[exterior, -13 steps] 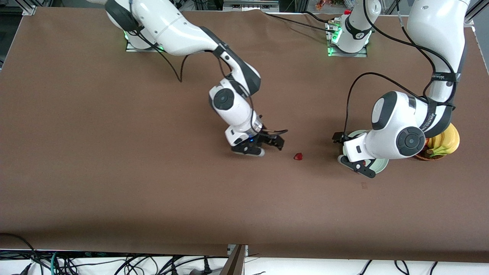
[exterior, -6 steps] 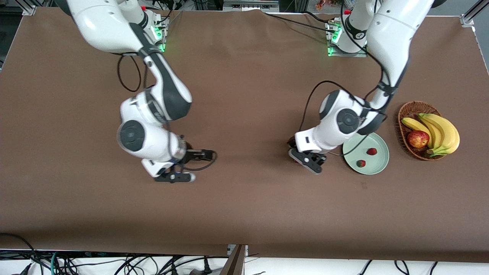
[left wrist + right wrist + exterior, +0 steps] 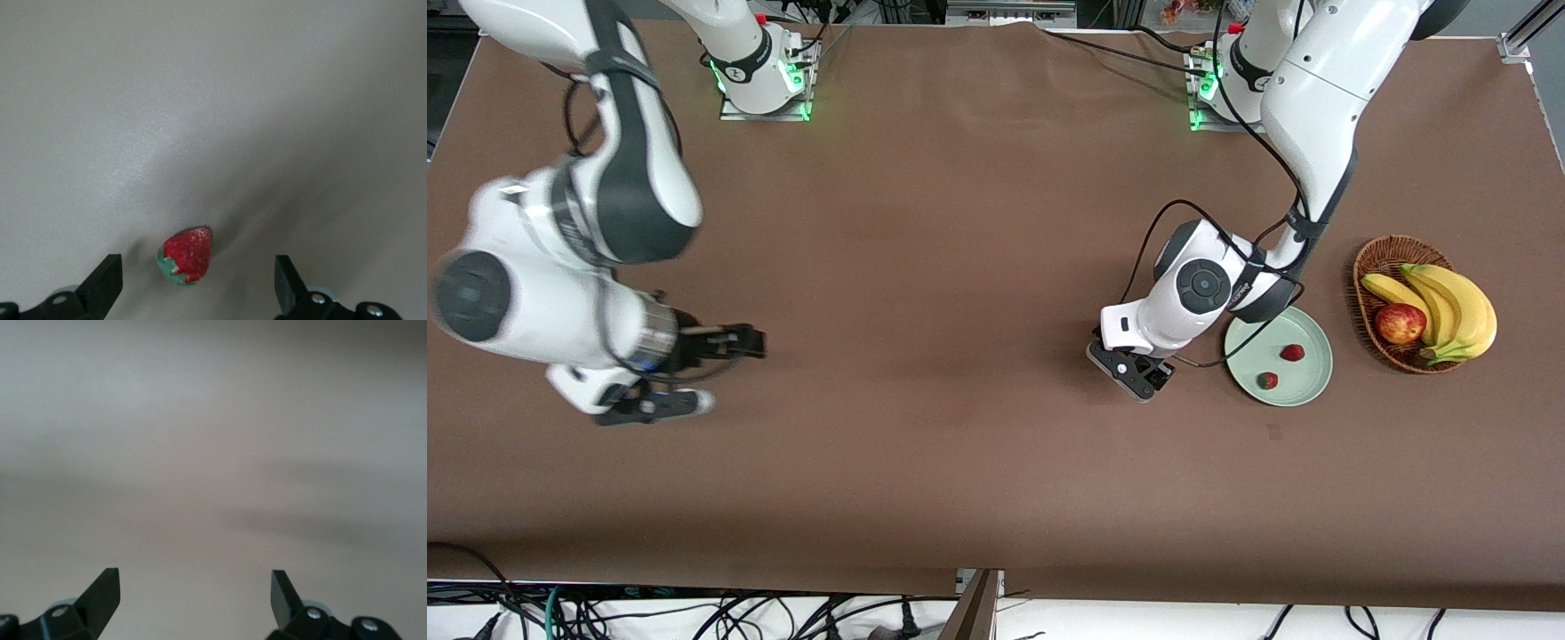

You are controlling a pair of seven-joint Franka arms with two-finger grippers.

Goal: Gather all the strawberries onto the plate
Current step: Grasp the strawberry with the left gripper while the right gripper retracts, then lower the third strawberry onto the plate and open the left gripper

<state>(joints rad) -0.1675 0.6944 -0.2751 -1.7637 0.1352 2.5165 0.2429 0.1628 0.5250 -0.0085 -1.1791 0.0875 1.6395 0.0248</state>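
The pale green plate (image 3: 1319,373) sits toward the left arm's end of the table, with two strawberries in it (image 3: 1292,352) (image 3: 1266,380). A third strawberry (image 3: 186,256) lies on the brown table beside the plate; the front view hides it under the left hand. My left gripper (image 3: 1136,373) (image 3: 197,267) is open and low over that berry, one finger on each side, not touching it. My right gripper (image 3: 725,373) (image 3: 193,580) is open over bare table toward the right arm's end, holding nothing.
A brown wicker basket (image 3: 1371,267) with bananas (image 3: 1449,307) and a red-yellow apple (image 3: 1400,323) stands beside the plate, closer to the table's end. The left arm's cable loops over the plate's rim.
My left gripper moved off the plate to the lone strawberry, uncovering the plate with two berries. My right arm swung away from that berry toward its own end of the table.
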